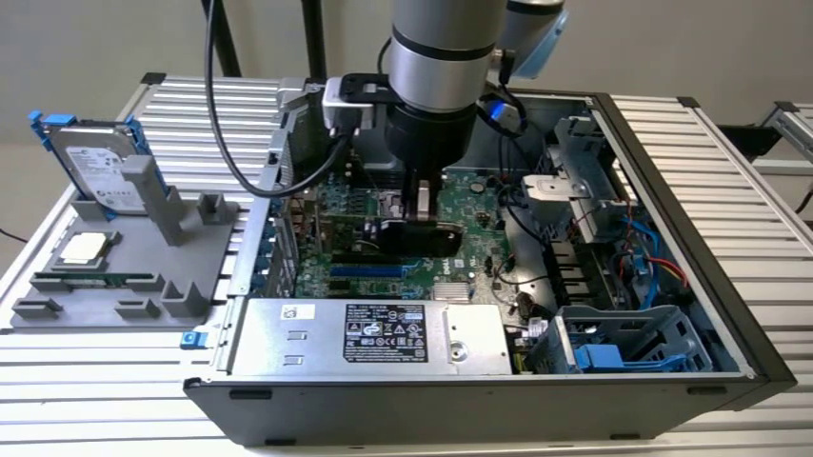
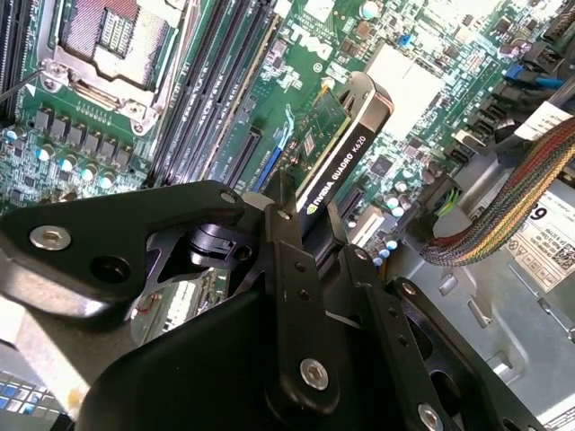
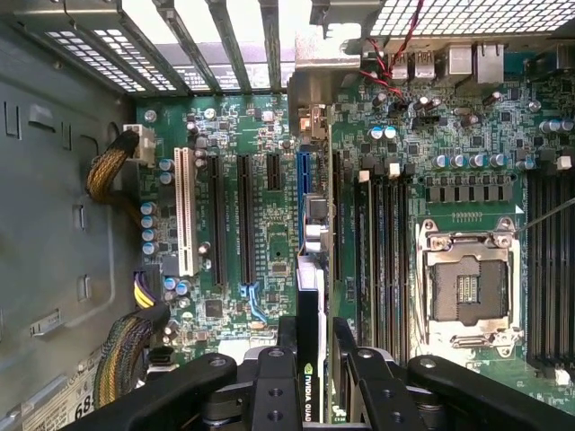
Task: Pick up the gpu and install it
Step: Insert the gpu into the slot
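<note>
A robotics lab bench: an opened computer case (image 1: 711, 314) on an aluminium-slat table (image 1: 114, 381) beside a grey parts fixture (image 1: 128, 286).

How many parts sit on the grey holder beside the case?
3: hard drive upright at the far end, processor chip flat in the middle, memory stick lying nearest the camera. Smaller ones may be hidden.

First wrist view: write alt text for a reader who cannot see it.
A gripper holds a graphics card on edge above a green motherboard inside an open computer case, over its row of expansion slots. An empty processor socket sits nearby.
</note>
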Motion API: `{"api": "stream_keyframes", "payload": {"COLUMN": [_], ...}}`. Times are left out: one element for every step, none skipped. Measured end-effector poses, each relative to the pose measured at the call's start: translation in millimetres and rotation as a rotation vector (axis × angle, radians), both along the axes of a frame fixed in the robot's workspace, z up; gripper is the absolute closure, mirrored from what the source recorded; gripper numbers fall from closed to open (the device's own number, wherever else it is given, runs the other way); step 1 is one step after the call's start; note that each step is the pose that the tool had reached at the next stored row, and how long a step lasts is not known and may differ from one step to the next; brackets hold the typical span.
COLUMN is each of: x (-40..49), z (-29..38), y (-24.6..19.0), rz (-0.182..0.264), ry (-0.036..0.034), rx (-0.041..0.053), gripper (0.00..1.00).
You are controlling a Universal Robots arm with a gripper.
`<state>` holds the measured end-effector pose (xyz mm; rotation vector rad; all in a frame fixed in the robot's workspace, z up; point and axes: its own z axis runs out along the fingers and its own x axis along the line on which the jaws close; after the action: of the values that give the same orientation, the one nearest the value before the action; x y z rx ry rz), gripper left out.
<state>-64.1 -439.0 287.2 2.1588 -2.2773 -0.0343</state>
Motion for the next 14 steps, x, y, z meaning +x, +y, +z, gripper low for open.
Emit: {"api": "stream_keyframes", "payload": {"x": [-0.2, -0.4, -0.6, -0.9, -1.5, -1.8, -2.1, -2.4, -2.7, -3.0, -3.1, -3.4, -3.6, -3.8], "z": [-0.1, -0.3, -0.5, -0.8, -1.3, -1.6, -1.9, -2.2, -2.5, -2.7, -3.0, -3.3, -3.6, -3.9], "y": [0.0, 0.0, 0.0, 0.0, 0.0, 0.0, 0.0, 0.0, 0.0, 0.0, 0.0, 0.0, 0.0, 0.0], "rz": [0.000, 0.000, 0.000, 0.000, 0.000, 0.000, 0.000, 0.000, 0.000, 0.000, 0.000, 0.000, 0.000, 0.000], "ry": [0.0000, 0.0000, 0.0000, 0.0000, 0.0000, 0.0001, 0.0000, 0.0001, 0.0001, 0.0001, 0.0001, 0.0001, 0.0001, 0.0000], "rx": [0.0000, 0.0000, 0.0000, 0.0001, 0.0000, 0.0000, 0.0001, 0.0000, -0.0001, -0.0001, -0.0001, 0.0000, -0.0001, 0.0001], "gripper": [1.00, 1.00, 1.00, 1.00, 1.00, 1.00, 1.00, 1.00, 1.00, 1.00, 1.00, 1.00, 1.00, 1.00]}}
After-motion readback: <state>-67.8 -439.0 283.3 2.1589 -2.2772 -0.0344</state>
